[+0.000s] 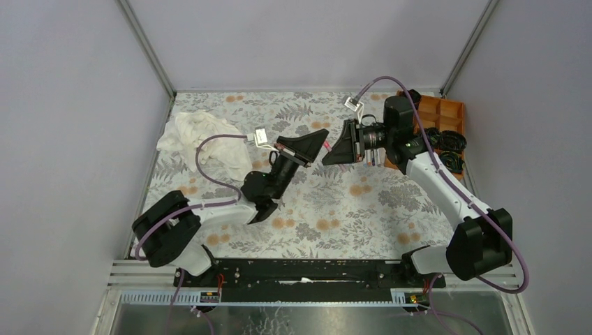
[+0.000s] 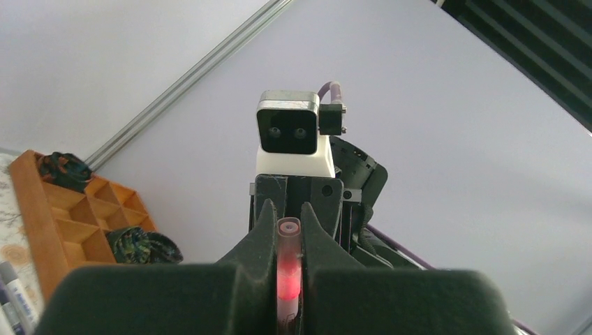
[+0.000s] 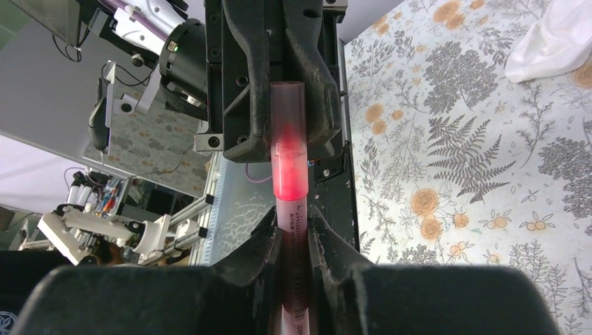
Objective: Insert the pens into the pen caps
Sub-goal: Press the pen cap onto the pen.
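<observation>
Both grippers meet tip to tip in mid-air above the table's middle. My right gripper [image 3: 297,222] [image 1: 335,151] is shut on the white printed barrel of a pen [image 3: 296,241]. The pen's pinkish-red front section [image 3: 290,167] runs straight into a translucent pink pen cap [image 3: 287,105] [image 2: 288,241]. My left gripper [image 2: 288,218] [image 1: 321,142] is shut on that cap. Pen and cap lie in one line between the two sets of jaws, and a pink bit [image 1: 326,146] shows at the join in the top view. How deep the pen sits in the cap is hidden by the fingers.
An orange compartment tray [image 1: 447,112] [image 2: 66,216] stands at the back right, holding black coiled items [image 1: 450,143]. More pens [image 2: 12,300] lie on the floral table cover [image 1: 335,209] beside the tray. A crumpled white cloth [image 1: 202,139] lies at the back left.
</observation>
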Action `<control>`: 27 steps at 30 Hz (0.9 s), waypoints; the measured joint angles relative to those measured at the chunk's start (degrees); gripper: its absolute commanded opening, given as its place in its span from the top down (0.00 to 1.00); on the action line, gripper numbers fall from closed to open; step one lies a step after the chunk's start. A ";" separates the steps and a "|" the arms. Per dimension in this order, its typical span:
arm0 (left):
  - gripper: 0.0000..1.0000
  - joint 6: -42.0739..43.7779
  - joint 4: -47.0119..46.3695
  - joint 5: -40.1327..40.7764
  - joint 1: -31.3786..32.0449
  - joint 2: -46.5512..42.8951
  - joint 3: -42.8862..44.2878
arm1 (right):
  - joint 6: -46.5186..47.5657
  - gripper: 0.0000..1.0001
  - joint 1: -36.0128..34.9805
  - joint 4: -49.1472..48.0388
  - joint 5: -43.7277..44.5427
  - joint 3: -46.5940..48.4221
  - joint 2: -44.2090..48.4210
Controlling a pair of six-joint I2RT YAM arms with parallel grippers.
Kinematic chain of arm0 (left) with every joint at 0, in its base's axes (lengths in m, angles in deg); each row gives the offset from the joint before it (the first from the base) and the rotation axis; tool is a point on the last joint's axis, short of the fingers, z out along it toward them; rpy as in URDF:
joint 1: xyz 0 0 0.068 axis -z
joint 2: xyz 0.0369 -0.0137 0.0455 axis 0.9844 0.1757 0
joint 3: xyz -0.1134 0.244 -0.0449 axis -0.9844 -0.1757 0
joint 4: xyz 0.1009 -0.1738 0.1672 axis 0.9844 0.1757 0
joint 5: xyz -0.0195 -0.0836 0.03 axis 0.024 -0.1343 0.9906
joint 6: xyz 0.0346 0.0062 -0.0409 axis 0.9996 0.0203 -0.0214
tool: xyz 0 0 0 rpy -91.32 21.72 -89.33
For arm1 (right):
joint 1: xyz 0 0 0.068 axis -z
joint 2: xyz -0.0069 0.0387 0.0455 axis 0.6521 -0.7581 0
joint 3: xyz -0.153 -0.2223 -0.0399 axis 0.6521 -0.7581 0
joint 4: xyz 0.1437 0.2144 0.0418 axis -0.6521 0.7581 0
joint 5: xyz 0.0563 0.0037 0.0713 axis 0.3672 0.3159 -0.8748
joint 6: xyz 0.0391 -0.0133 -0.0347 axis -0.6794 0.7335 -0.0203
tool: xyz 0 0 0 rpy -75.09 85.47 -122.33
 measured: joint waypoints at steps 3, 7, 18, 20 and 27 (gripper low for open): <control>1.00 -0.63 -2.27 0.11 0.09 1.95 1.18 | 0.24 1.00 0.79 0.35 -0.61 0.92 0.11; 1.00 -1.66 -3.74 -0.37 0.09 1.81 -0.48 | 4.55 1.00 0.74 4.92 -0.81 1.11 0.31; 0.55 8.20 22.23 -11.10 1.97 -7.69 6.91 | 13.77 1.00 0.57 3.52 -1.18 0.13 5.42; 0.41 8.92 25.11 -12.00 2.05 -8.74 7.72 | 14.08 1.00 0.68 2.71 -0.70 -0.44 5.79; 0.08 12.76 34.80 -14.38 3.37 -16.39 5.53 | 15.23 1.00 0.00 2.25 0.98 -2.32 5.75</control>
